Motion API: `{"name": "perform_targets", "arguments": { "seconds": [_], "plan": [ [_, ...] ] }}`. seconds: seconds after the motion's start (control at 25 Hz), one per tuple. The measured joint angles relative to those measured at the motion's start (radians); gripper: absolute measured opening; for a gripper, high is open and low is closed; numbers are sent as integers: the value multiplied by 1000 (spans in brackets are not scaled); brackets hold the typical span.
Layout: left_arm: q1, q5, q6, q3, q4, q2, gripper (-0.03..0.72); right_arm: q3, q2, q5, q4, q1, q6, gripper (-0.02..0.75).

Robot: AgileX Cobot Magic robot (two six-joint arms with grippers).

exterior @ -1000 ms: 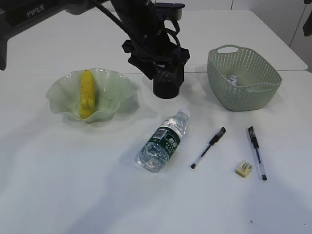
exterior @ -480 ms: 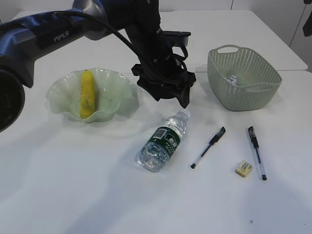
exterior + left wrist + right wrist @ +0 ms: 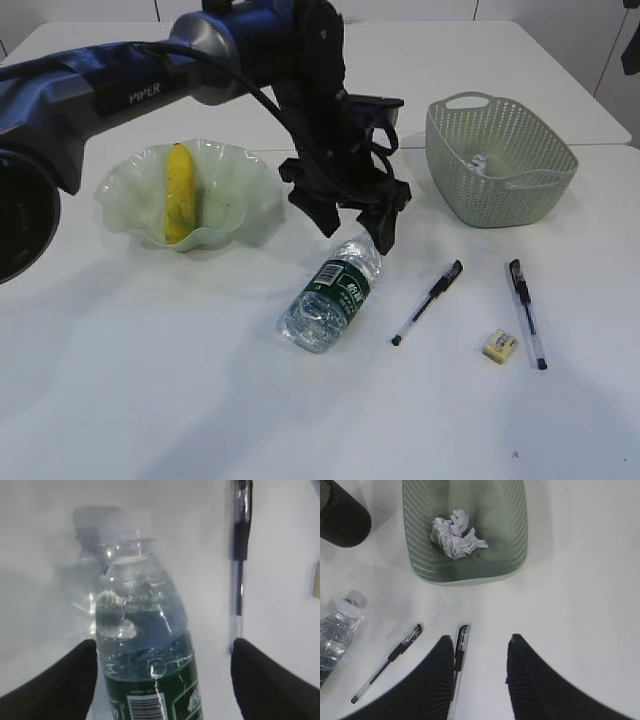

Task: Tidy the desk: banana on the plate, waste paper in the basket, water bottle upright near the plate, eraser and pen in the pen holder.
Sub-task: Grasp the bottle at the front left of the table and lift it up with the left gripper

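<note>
Arm on the left stretched in from ten o'clock across the plate (image 3: 240,190) with its banana (image 3: 178,192), wrist bent down so the left gripper (image 3: 358,228) hung spread wide over the cap end of the water bottle (image 3: 333,297), which lay on its side on the table (image 3: 150,380), untouched between the fingers (image 3: 47,685). At three o'clock of the bottle lay two pens (image 3: 427,301) and the eraser (image 3: 499,346). Right gripper (image 3: 481,650) hovered part-open, holding nothing, high above the table, to the right of the pens and the basket (image 3: 515,525) with the waste paper (image 3: 456,534).
</note>
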Motion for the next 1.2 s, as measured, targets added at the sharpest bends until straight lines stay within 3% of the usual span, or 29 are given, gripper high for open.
{"name": "perform_targets", "arguments": {
  "seconds": [0.24, 1.2],
  "plan": [
    [0, 0, 0, 51, 8, 5, 592, 0, 0, 0, 0, 0, 0, 270],
    [-1, -6, 0, 51, 4, 52, 592, 0, -2, 0, 0, 0, -2, 270]
  ]
}}
